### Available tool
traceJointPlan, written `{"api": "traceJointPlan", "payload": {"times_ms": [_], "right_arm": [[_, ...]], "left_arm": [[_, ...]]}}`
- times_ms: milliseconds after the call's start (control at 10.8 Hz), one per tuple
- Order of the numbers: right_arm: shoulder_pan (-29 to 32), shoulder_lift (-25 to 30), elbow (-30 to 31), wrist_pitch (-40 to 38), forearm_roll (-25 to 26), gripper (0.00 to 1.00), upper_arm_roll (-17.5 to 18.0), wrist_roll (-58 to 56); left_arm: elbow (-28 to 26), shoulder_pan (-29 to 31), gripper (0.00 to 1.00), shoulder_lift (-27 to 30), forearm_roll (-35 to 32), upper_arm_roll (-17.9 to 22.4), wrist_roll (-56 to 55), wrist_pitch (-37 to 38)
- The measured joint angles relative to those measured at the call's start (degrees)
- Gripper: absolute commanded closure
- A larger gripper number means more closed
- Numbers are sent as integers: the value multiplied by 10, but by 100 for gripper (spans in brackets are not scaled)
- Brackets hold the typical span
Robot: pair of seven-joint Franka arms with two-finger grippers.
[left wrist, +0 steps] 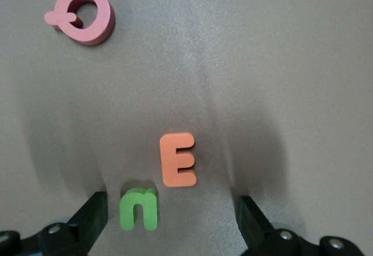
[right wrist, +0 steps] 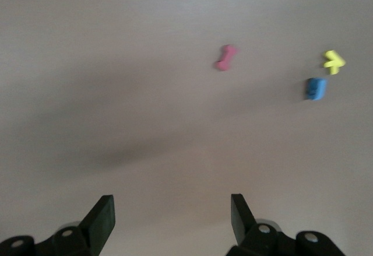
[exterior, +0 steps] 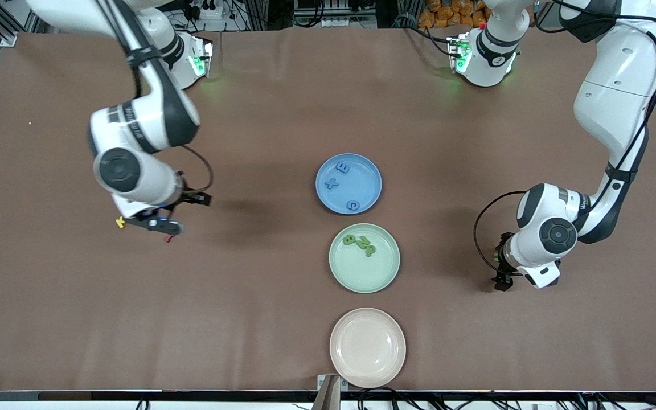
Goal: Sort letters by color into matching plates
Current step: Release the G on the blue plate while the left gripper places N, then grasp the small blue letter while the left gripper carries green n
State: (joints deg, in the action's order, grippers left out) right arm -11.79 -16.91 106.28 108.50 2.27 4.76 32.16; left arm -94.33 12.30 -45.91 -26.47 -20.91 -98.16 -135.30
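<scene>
The blue plate [exterior: 371, 173] holds three blue letters: an E [exterior: 343, 167], an X [exterior: 331, 183] and a C [exterior: 353, 205]. The mint green plate [exterior: 388, 272], nearer the front camera, holds green letters [exterior: 360, 244]. My left gripper [left wrist: 172, 221] is open, low over the table toward the left arm's end [exterior: 502, 279]. A green letter n [left wrist: 140, 209] lies between its fingers, close to one of them. My right gripper [right wrist: 171, 215] is open and empty over bare table toward the right arm's end [exterior: 154, 223]. A blue letter [right wrist: 316, 88] lies some way ahead of it.
An orange E [left wrist: 178, 159] lies right beside the green n, and a pink Q [left wrist: 81, 20] lies farther off. A pink letter [right wrist: 226, 57] and a yellow letter [right wrist: 334, 62] lie by the blue one. A beige plate [exterior: 367, 347] sits nearest the front camera.
</scene>
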Motion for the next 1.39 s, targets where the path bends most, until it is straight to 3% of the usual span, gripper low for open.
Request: {"api": "traceJointPlan", "payload": {"times_ms": [369,739,924,1108,1386], "right_arm": [[126,18,61,31,0,16,1,-97],[231,17,158,194,0,20,1,-204],[244,8,197,267,0,27,2,-217],[249,-6,212,306,0,33,2,-237],[259,-28,217,342,0,43,2,-255]], "left_arm": [[-2,18,100,5,0,-7,5,0],[-2,18,100,7,0,-8,21,-1],[-1,18,100,8,0,-20,26,-8],[2,15,100,11,0,-64,26,-10],[12,-52,100,13,0,-114,-18,-13]]}}
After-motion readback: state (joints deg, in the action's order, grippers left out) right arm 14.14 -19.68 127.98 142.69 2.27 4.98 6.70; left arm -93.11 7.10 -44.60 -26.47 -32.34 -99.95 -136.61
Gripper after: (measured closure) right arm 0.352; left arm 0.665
